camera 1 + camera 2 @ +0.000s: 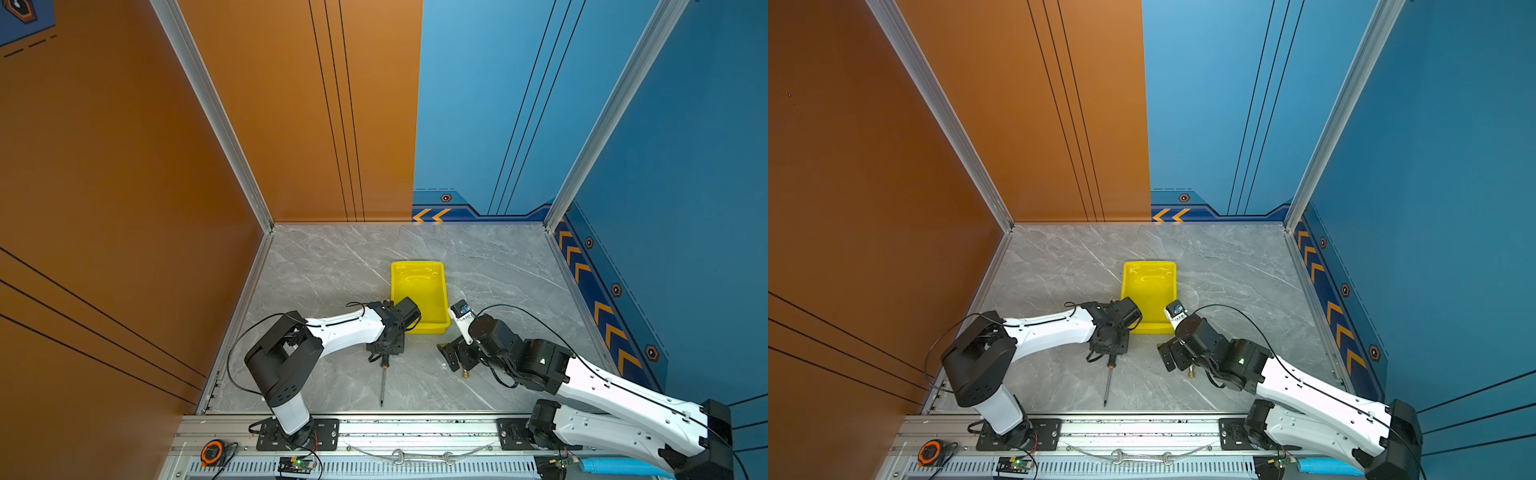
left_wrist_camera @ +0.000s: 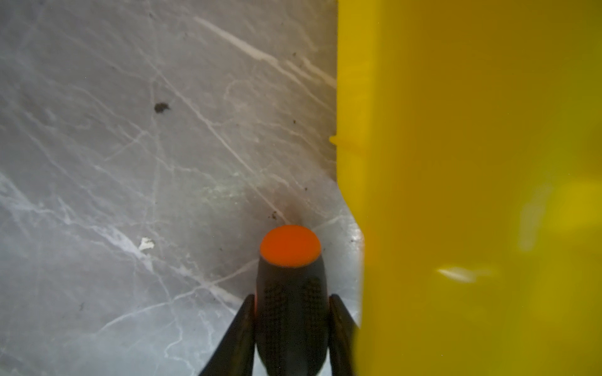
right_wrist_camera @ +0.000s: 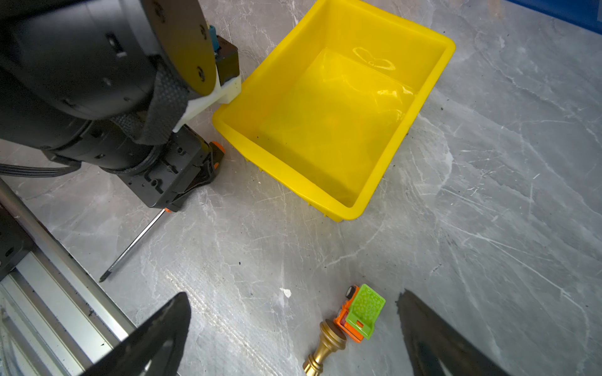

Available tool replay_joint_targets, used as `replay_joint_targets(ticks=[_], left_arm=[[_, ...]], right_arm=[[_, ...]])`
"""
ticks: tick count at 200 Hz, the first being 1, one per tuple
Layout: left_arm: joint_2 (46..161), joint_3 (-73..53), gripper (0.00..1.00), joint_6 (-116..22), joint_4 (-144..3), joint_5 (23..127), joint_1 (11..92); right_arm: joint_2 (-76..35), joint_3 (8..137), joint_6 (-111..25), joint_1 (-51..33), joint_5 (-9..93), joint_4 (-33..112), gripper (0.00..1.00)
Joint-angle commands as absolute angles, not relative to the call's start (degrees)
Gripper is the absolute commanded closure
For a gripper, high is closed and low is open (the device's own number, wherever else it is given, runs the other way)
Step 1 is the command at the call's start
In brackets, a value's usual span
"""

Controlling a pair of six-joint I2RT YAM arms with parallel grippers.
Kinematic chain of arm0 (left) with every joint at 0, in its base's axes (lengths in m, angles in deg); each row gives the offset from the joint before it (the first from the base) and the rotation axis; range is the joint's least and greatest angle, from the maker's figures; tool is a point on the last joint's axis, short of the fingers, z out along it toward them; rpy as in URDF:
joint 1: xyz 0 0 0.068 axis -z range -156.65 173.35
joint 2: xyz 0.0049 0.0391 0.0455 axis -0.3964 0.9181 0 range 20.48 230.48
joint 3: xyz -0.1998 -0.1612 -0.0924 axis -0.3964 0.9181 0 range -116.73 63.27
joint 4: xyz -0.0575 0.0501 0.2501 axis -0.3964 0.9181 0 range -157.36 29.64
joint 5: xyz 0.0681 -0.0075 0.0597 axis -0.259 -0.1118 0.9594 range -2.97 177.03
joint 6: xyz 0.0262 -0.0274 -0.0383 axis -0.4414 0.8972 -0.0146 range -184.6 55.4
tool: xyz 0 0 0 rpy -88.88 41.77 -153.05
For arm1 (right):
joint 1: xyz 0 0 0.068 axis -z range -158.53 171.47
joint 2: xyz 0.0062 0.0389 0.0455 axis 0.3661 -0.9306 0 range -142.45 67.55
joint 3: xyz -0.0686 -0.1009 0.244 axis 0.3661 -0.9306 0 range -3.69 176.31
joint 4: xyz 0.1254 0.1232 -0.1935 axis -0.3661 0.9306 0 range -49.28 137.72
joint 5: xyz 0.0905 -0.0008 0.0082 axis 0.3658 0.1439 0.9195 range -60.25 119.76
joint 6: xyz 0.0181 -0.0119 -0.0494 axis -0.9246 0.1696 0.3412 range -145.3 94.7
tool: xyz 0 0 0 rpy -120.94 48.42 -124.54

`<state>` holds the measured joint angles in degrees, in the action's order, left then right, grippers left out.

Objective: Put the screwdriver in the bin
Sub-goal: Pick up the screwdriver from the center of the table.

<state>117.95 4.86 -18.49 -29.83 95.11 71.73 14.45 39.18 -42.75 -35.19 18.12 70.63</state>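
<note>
left claw (image 2: 291, 304) clenched on screwdriver (image 1: 383, 384) handle | right claw (image 3: 293, 296) spread, empty | risk: end grip may let shaft swing and snag bin (image 1: 417, 264) rim

A small orange-and-green toy truck (image 3: 360, 312) is lying on the grey marble worktop (image 3: 488, 195) just ahead of the right jaws. It is touching a brass finial (image 3: 325, 345) that is lying on its side. Well behind the right jaws and the left jaws, a silver double-ended wrench (image 1: 422, 458) is resting on the aluminium frame (image 1: 415, 430). An orange-and-black tape measure (image 1: 212, 452) is sitting by the left arm's base, well behind the left jaws.
</note>
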Motion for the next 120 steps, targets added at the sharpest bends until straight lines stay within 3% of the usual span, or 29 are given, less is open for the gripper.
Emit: replay_joint_targets(ticks=[1,70,120], left_arm=[[118.57,7.78,0.70,-17.79,-26.94,94.63,71.19],[111.63,9.41,0.92,-17.53,-24.17,95.55,70.83],[101.19,8.24,0.93,-18.14,-13.51,100.70,68.75]], right_arm=[[14.13,38.42,-43.60,-35.48,16.40,69.03,0.00],[13.19,39.04,-45.01,-35.38,15.90,68.12,0.00],[13.44,37.71,-51.50,-34.34,14.59,65.31,0.00]])
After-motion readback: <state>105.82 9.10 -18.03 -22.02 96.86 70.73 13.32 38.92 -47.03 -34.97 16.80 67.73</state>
